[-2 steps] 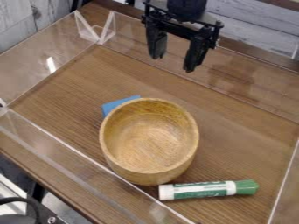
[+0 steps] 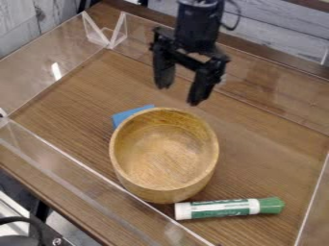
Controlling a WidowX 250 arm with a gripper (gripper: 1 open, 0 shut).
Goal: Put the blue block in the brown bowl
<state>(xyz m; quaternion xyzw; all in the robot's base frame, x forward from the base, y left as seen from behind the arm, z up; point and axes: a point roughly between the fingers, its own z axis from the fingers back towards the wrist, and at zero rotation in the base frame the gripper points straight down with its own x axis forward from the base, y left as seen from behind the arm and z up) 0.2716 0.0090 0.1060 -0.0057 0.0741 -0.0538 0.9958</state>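
Work surface: wood-grain tabletop (image 2: 276, 135), brown, grain running diagonally across the view. Clear acrylic walls (image 2: 45, 58) enclose it on all visible sides, with bright glare on the rear-left panel. A folded clear plastic piece (image 2: 103, 31) stands in the far-left corner. Pale planked surface (image 2: 276, 24) behind. Lighting even, diffuse.

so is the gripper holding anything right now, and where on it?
Nothing held. The gripper is open and empty above the table; the blue block lies behind the bowl.

Small light-blue block (image 2: 131, 115) flat on wooden table, touching far-left rim of upright, empty brown bowl (image 2: 164, 154)
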